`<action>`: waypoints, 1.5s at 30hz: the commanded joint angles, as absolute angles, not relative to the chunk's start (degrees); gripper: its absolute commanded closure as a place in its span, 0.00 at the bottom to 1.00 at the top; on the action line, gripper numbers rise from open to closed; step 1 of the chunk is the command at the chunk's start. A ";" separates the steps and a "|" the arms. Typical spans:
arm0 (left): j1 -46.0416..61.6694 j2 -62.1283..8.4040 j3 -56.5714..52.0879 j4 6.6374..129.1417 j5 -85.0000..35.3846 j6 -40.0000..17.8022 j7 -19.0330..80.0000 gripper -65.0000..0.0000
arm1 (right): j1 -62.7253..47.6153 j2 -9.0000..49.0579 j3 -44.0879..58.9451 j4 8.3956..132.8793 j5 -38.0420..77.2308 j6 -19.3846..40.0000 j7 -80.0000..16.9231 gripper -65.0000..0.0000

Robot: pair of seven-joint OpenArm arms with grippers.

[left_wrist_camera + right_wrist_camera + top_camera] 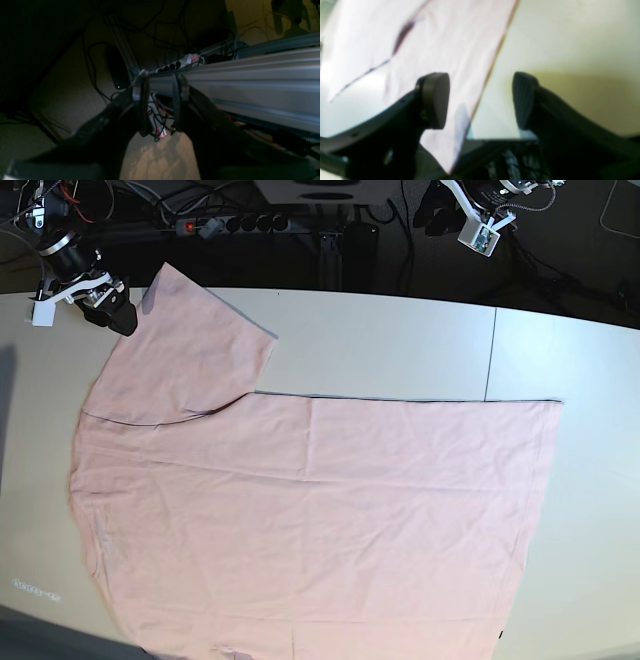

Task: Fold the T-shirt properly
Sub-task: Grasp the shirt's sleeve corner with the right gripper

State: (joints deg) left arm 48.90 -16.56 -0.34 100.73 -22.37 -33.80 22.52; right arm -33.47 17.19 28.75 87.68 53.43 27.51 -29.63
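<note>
A large pale pink short-sleeved cotton T-shirt [300,520] lies spread flat over a pale cream tabletop [400,340], covering most of it. Its plain side faces up; no lettering shows. One sleeve points toward the far left corner, and the straight hem runs along the right.

The fold appears to be at an early stage: the shirt is laid out and smoothed, with no layer turned over yet. The step in hand looks like reaching for the far left sleeve.

The right arm's black pincer [110,305] hovers at that sleeve tip, just beside the cloth edge. In the right wrist view its two dark rounded fingers [435,100] stand well apart, released and holding nothing. The pink sleeve edge runs between them, one finger over the cloth, the other over bare tabletop.

The left arm's pincer [480,235] is parked beyond the far right edge, well apart from the shirt. Its wrist view shows its jaws partly apart with nothing between them, facing dark cables and a metal rail.

The next move probably calls for lowering and clenching on the sleeve edge, then carrying it inward.
</note>
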 commanded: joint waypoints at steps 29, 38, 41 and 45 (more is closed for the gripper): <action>49.15 -22.90 -15.33 111.77 -46.11 -34.98 34.06 0.69 | -29.23 9.34 16.34 75.53 54.22 31.35 -36.49 0.38; 44.86 -23.81 -22.85 111.90 -55.72 -35.24 39.94 0.69 | -29.23 9.34 16.34 75.66 54.19 31.35 -36.51 0.48; 44.80 -24.71 -22.85 111.90 -55.72 -35.27 40.16 0.69 | -29.12 9.32 16.34 75.70 52.84 31.33 -36.47 0.65; 44.77 -24.80 -22.85 111.90 -55.75 -35.24 40.12 0.69 | -29.08 9.32 16.34 76.34 50.74 31.33 -36.45 0.84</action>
